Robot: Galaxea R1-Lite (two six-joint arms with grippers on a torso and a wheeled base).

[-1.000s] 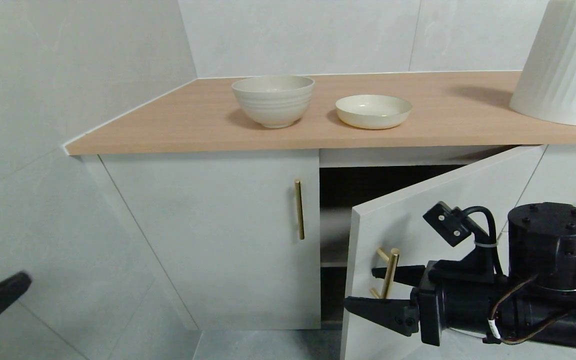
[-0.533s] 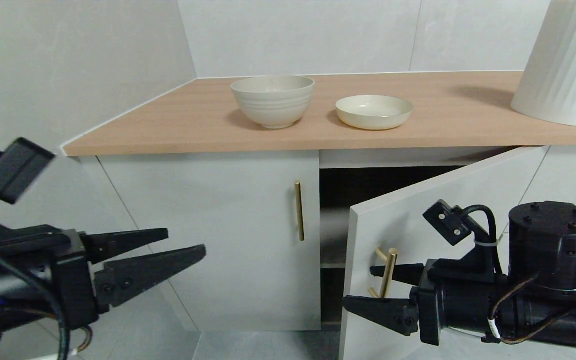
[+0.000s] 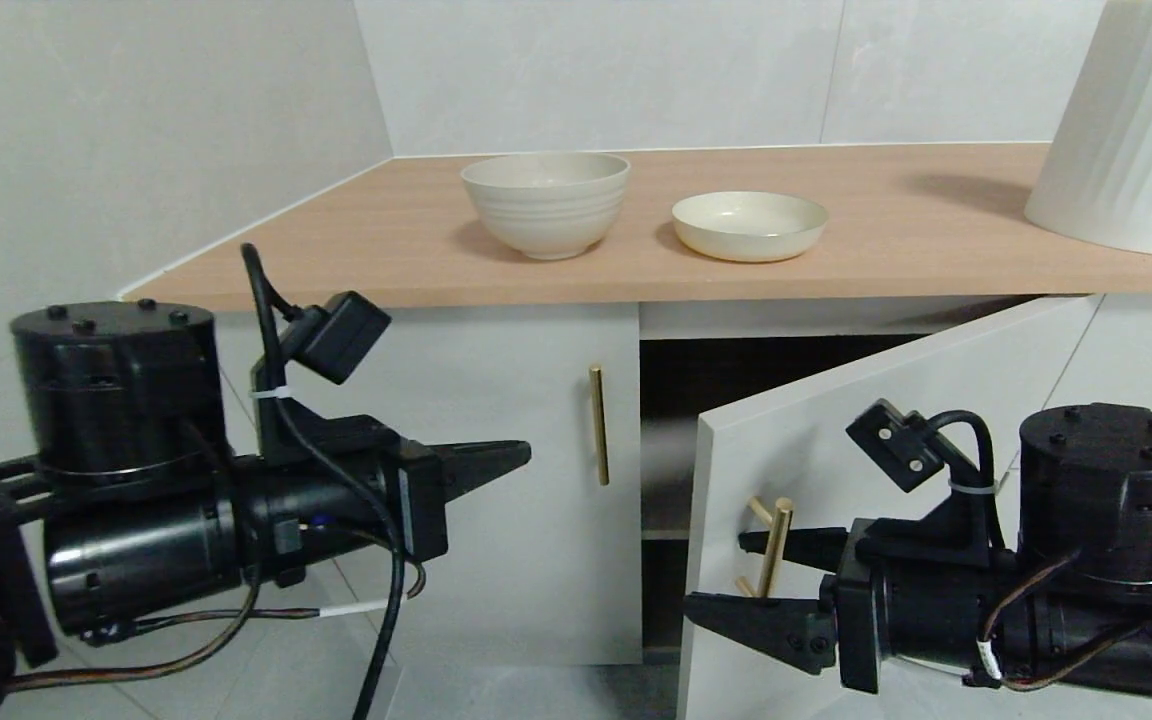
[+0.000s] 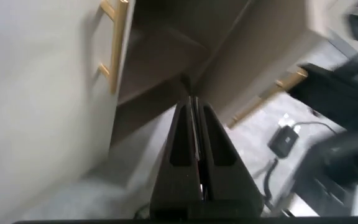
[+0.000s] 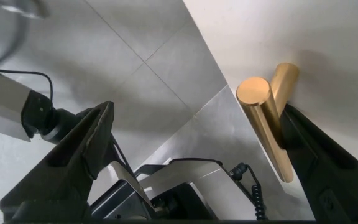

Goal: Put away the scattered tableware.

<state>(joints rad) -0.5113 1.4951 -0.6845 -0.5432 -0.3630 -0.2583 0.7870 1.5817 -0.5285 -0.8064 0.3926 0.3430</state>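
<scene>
While the ribbed cream bowl and shallow cream dish wait on the wooden countertop, the right gripper, jaws spread, straddles the brass door handle, and the left gripper is clenched empty, so any pull could slip off.

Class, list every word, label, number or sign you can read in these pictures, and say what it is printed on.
None can be read. The deep bowl, the shallow dish, the ribbed white container, the open cabinet door and its brass handle are all plain, with no print visible.
</scene>
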